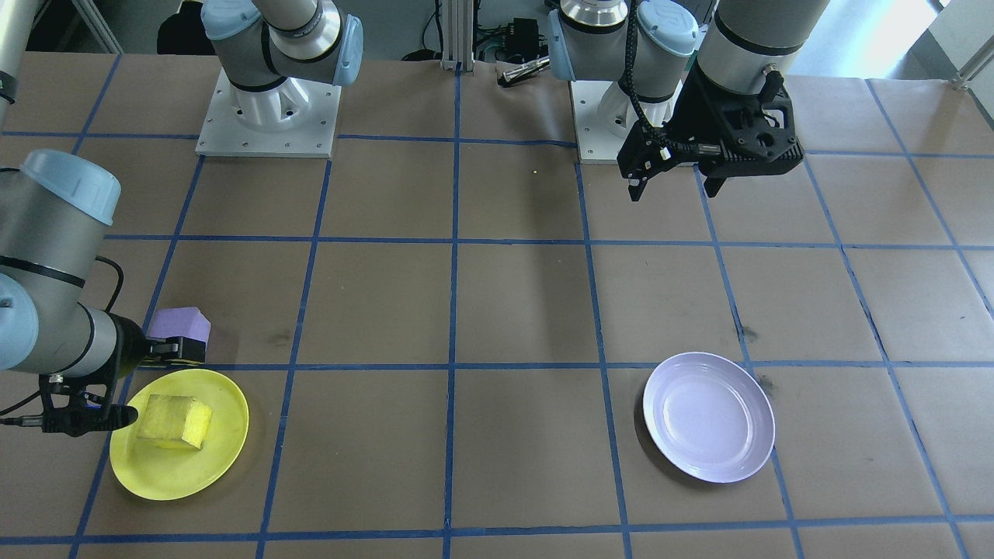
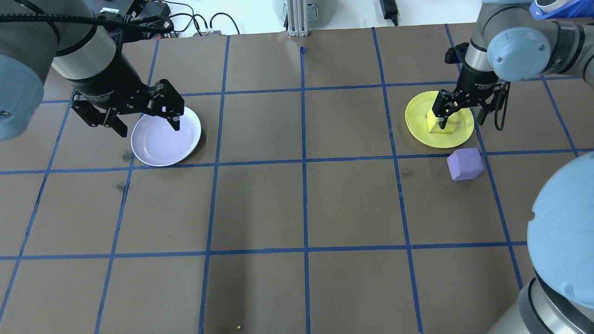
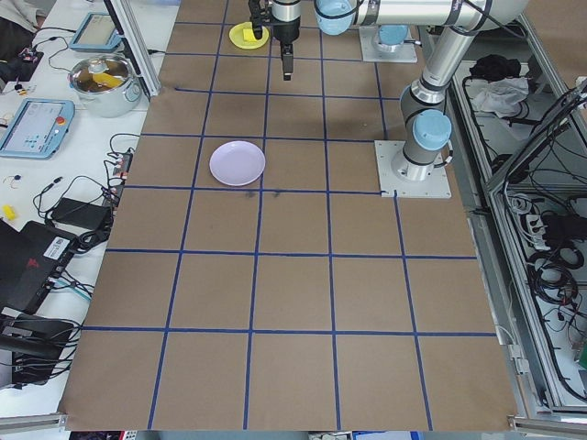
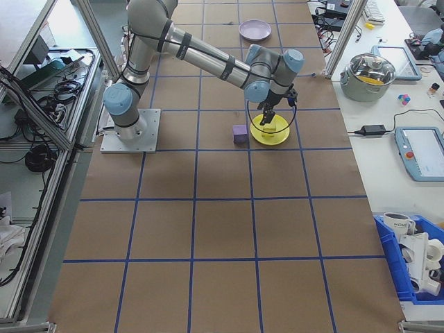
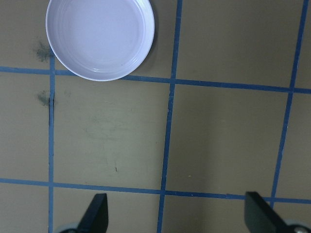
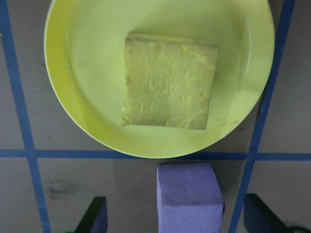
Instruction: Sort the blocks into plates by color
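Yellow block (image 6: pixel 169 81): matte, wrinkled foam, squarish face up, lying inside the yellow plate (image 6: pixel 73 107), a round shallow plastic dish with a smooth rim. Purple block (image 6: pixel 189 196): same grainy foam, with one bevelled top edge, resting on the brown paper table (image 2: pixel 301 208) just outside that plate's rim, on the robot's side. Right gripper (image 6: pixel 175 223): spread wide, holding nothing, hovering above the purple block and the plate's near edge, dark fingertips (image 6: pixel 95 218) either side of the block in the wrist view. Lavender plate (image 2: pixel 166 138): round, glossy, ringed inside, well apart on the table's other half, nothing in it. Left gripper (image 2: pixel 139 121): black, angular, released and holding nothing, raised over the table near the lavender plate. Blue tape grid (image 2: pixel 304 160) across the paper.
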{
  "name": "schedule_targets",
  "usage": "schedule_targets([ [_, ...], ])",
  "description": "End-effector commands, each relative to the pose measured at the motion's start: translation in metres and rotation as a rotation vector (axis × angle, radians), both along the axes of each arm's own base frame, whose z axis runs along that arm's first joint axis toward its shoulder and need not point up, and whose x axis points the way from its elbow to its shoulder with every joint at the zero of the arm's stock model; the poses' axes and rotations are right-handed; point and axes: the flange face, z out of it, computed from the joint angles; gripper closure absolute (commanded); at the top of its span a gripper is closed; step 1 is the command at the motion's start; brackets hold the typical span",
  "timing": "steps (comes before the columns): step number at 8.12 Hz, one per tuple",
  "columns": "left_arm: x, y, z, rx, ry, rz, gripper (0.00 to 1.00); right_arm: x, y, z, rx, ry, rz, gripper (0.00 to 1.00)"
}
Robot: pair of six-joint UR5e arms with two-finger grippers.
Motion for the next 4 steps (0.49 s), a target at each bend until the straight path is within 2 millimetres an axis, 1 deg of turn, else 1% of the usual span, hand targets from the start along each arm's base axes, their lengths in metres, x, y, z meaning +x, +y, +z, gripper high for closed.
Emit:
schedule_targets([
  [1,0.000,0.000,0.000,0.002,0.000,0.001,0.00,-0.035,0.051,-0.040,-0.012,0.025,0.022,0.00],
  [2,0.000,0.001,0.002,-0.005,0.000,0.001,0.00,-0.033,0.062,-0.057,-0.029,-0.027,-0.012,0.00],
  [3,0.000,0.001,0.002,-0.005,-0.003,-0.001,0.00,-0.026,0.061,-0.062,-0.037,-0.094,-0.056,0.00],
  [4,0.001,0.001,0.003,-0.006,-0.002,0.001,0.00,-0.025,0.064,-0.067,-0.023,-0.090,-0.053,0.00],
])
